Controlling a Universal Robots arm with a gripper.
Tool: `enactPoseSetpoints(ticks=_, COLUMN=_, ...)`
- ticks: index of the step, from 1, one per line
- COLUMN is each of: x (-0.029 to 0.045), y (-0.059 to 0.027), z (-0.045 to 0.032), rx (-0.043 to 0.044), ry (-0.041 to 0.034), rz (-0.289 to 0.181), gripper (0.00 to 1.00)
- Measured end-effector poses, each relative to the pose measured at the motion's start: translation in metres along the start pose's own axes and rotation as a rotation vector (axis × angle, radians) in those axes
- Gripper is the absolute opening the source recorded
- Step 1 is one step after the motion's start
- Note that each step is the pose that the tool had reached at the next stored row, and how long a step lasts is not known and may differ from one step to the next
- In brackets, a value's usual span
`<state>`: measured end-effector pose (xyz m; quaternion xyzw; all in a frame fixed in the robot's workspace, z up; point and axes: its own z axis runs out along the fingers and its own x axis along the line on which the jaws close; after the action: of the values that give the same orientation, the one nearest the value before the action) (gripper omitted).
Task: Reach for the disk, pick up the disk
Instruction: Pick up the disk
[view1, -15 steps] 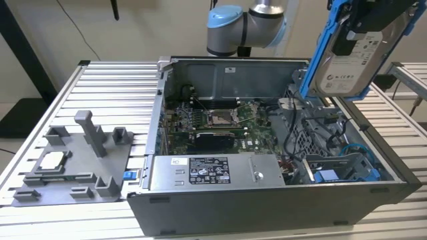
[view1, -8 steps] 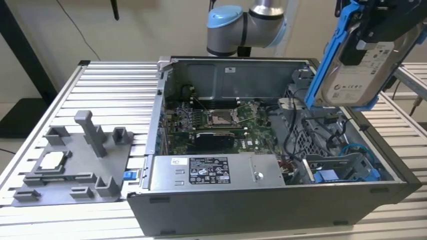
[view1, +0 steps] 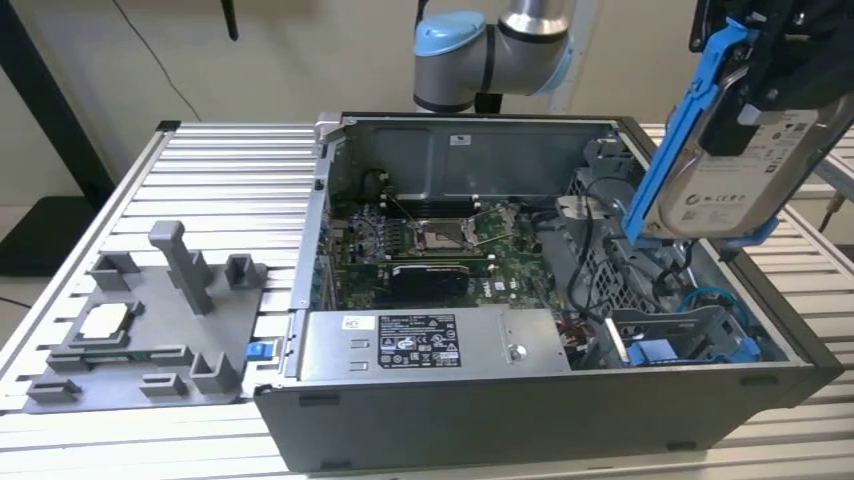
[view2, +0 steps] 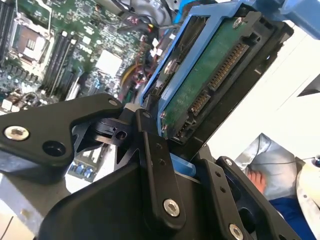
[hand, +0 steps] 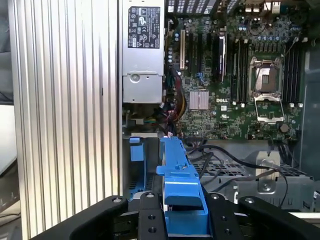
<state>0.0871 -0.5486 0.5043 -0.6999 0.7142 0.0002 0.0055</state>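
While the gripper (view1: 747, 95) is clamped on one disk (view1: 727, 165) — held high above one open computer case (view1: 534, 420) — one gray holder (view1: 140, 335) sits on the table (view1: 227, 170).

A robotics lab: open computer case (view1: 534, 400) on a slatted aluminium workbench (view1: 227, 160).

Raised disk (view1: 727, 165) hangs clear above the open case (view1: 534, 410).
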Motion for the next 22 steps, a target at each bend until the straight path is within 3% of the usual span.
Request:
enactPoseSetpoints(ticks=10, x=0.0268, y=-0.0005, z=0.0029, rx=0.0000, ry=0.0000, rz=0.000, gripper=0.00)
enactPoseSetpoints(ticks=22, x=0.0371, y=-0.0007, z=0.0101, rx=0.0000, ry=0.0000, rz=0.000, gripper=0.00)
